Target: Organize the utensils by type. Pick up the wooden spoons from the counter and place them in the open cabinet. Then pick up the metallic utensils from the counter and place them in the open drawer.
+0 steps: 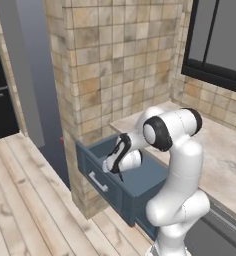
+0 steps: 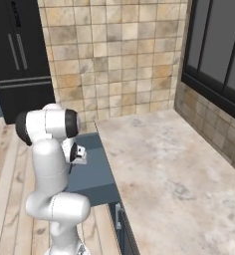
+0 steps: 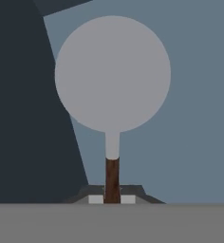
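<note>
A metallic utensil (image 3: 112, 76) with a round flat silver head and a thin dark brown handle sticks out from my gripper (image 3: 112, 199), whose jaws are shut on the handle. The head hangs over the slate-blue inside of the open drawer (image 3: 194, 118). In the left base view my gripper (image 1: 119, 169) points down into the drawer (image 1: 135, 192), just behind its front panel with the silver bar handle (image 1: 97, 181). From the right base view the gripper (image 2: 77, 153) sits above the drawer (image 2: 92, 177), beside the beige marbled counter (image 2: 164, 164).
A tan tiled wall (image 1: 115, 60) rises behind the drawer. A dark-framed window (image 1: 217, 40) stands over the counter's far side. A black fridge (image 2: 20, 55) stands at the left, with wooden floor (image 1: 25, 200) in front.
</note>
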Controlling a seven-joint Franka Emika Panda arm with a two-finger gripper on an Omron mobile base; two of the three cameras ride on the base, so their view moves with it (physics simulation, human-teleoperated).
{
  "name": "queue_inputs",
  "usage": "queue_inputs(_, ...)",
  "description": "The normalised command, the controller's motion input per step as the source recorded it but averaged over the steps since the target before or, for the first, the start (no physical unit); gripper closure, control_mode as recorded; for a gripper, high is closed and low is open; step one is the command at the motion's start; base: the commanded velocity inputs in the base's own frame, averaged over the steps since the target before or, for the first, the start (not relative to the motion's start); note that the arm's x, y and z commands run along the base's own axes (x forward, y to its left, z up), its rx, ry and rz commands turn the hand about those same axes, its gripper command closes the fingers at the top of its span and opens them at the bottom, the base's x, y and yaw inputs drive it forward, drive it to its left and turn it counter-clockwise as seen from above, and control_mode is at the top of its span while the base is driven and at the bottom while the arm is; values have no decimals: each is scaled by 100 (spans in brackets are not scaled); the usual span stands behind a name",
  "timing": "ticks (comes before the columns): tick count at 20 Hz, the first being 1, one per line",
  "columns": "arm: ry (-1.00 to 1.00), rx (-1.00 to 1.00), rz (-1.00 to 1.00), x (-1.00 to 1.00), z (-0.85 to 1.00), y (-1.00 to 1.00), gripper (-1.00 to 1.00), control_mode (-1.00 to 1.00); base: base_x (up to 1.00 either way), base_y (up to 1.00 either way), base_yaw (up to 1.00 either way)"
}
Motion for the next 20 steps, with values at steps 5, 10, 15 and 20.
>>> queue_inputs(5,7,0,-6,-29,-55,70,100,-100,0,0,0)
queue_inputs(10,7,0,-9,-15,-43,60,100,-100,0,0,0)
queue_inputs(15,2,0,-12,3,-9,18,100,-100,0,0,0)
queue_inputs(20,1,0,-9,18,9,-7,100,-100,0,0,0)
